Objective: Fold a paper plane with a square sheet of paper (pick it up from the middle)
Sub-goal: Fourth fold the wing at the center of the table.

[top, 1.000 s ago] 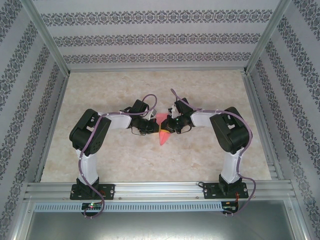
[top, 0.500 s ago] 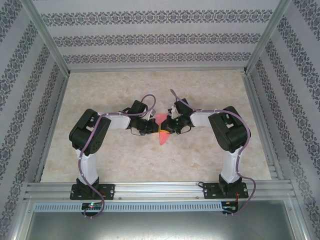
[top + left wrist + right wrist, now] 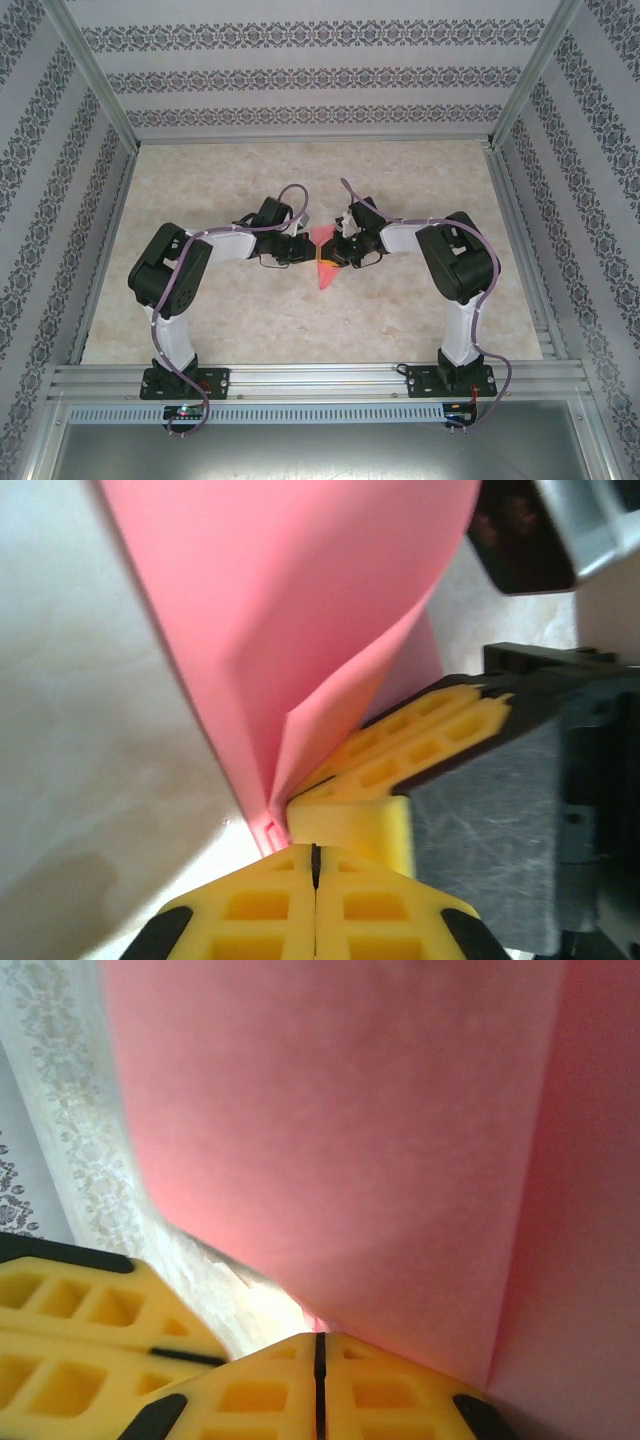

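Since half a second ago the left arm's elbow has swung outward while both claws stay put mid-table (image 3: 400, 320), the left gripper (image 3: 313, 858) and right gripper (image 3: 320, 1345) each pressed shut on the paper (image 3: 324, 270) — thin, matte pink, bowed, one sharp crease — so a fold seems under way, no plane yet.
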